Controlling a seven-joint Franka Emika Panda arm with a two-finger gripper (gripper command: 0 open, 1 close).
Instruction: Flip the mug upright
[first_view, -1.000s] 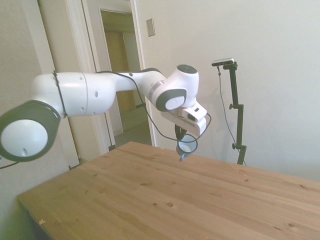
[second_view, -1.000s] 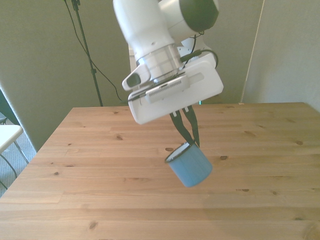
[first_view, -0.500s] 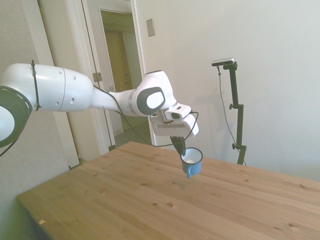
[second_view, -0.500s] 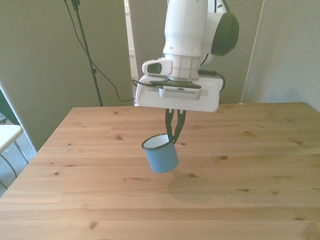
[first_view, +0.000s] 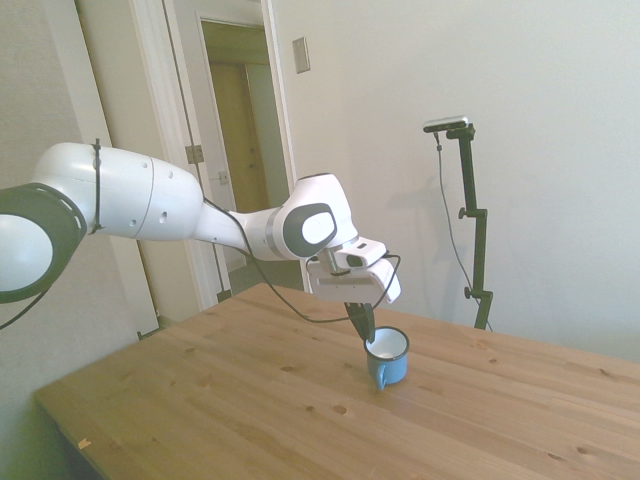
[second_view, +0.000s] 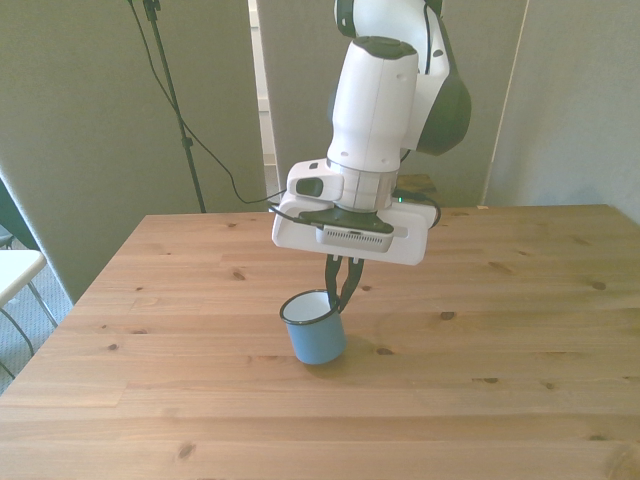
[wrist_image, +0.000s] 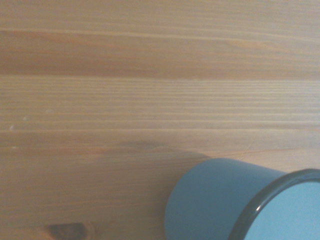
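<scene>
Probably a home room turned test space: panelled door (first_view: 235, 160) (standing open), wall switch (first_view: 301, 54), pine table (first_view: 250, 410).

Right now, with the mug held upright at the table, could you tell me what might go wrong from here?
1. The gripper pinches only the rim of the mug on one side, so the mug could swing or slip.
2. Whether its base rests fully on the table is unclear; releasing early could tip it.
3. One finger reaches inside the mug, so a sideways retreat might drag it over.

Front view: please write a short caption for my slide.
Gripper pinching the rim of the upright blue mug on the wooden table.
</scene>
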